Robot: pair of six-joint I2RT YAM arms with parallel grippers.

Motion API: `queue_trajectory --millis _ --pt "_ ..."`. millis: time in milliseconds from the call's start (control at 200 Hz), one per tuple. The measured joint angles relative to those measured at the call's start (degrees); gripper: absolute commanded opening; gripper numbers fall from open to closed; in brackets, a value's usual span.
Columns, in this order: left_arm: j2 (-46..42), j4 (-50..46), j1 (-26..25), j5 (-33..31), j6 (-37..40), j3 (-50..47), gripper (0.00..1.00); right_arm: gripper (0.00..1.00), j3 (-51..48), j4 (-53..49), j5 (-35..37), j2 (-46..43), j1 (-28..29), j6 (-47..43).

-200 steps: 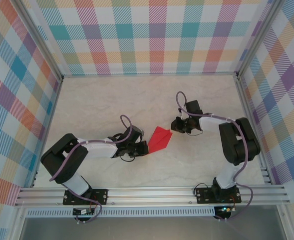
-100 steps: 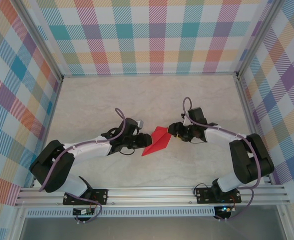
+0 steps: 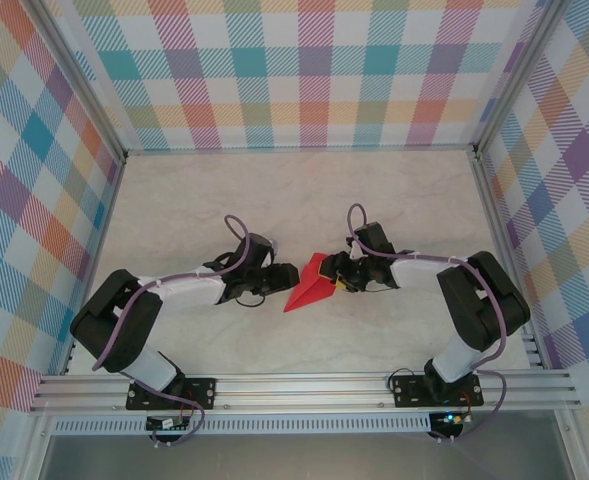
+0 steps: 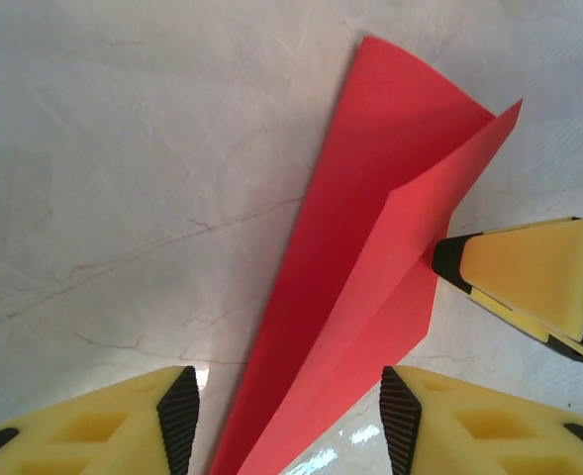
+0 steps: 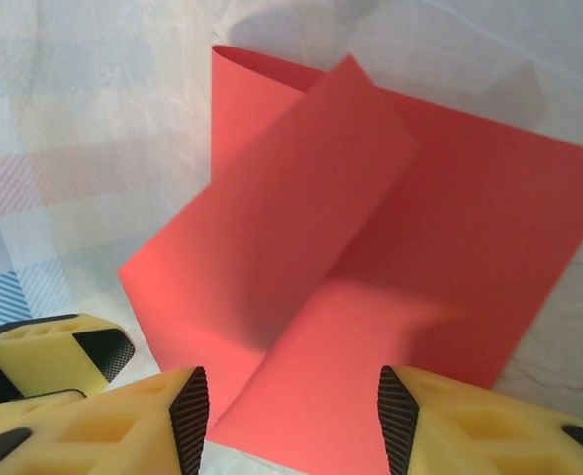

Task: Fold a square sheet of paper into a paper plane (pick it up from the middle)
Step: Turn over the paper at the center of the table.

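Observation:
The square sheet of paper (image 3: 309,286), bright red, lies on the marble table folded into a narrow pointed paper plane shape, its nose toward the near left. In the left wrist view the paper (image 4: 355,287) runs up from between my fingers, with a loose flap lifting at its far end. My left gripper (image 3: 282,279) (image 4: 289,421) is open, its pads either side of the nose and clear of it. My right gripper (image 3: 336,272) (image 5: 286,421) is open at the wide tail end, where the paper (image 5: 390,247) shows raised flaps. One of its fingers (image 4: 529,272) touches the paper's edge.
Plaid walls (image 3: 304,70) close in the back and both sides. An aluminium rail (image 3: 304,390) crosses the near edge by the arm bases. Bare marble tabletop (image 3: 224,200) lies all round the paper.
Both grippers were shut and now stand open. The right gripper has come left to the paper's tail, the left has moved up to its nose. The paper lies about as wide as before and in about the same place.

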Motion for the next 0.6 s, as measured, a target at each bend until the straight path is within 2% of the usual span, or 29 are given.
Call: queue_trajectory --millis 390,480,600 --pt "0.0 1.6 2.3 -0.3 -1.0 -2.3 0.77 0.40 1.2 4.0 0.1 3.4 0.5 1.2" --pt "0.0 2.8 3.2 0.2 -1.1 -3.2 0.82 0.33 1.2 5.7 -0.2 4.2 0.7 1.2" --pt "-0.6 4.5 5.1 2.5 -1.1 -4.4 0.90 0.19 1.2 8.3 -0.9 4.7 0.8 1.1"
